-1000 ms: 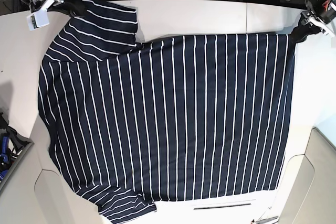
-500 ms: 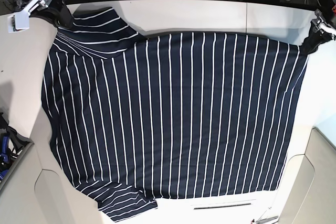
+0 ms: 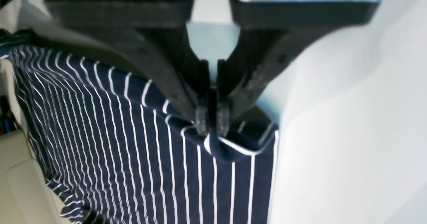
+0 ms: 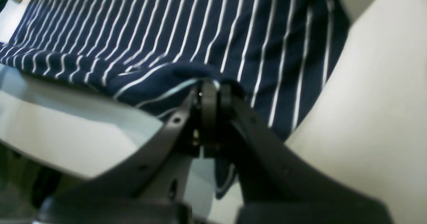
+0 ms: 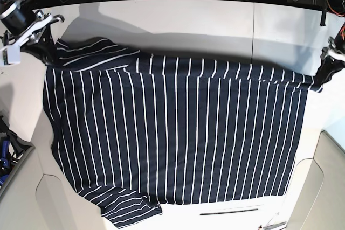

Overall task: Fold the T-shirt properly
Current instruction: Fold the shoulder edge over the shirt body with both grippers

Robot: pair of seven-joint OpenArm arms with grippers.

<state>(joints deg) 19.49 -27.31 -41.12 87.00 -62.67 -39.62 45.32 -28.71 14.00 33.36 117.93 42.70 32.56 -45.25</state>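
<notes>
Both grippers pinch corners of the striped T-shirt lying on the white worktop.

Left wrist view: the left gripper [image 3: 212, 125] is clamped on a bunched corner of the T-shirt [image 3: 133, 157], whose stripes run away across the worktop [image 3: 350, 134].
Right wrist view: the right gripper [image 4: 212, 90] is closed tight on a folded edge of the cloth [image 4: 200, 34].
Base view: the T-shirt [image 5: 178, 133] covers most of the worktop [image 5: 188, 20], its far edge folded over towards the near side between the right gripper [image 5: 40, 47] at the far left corner and the left gripper [image 5: 325, 72] at the right edge.
</notes>
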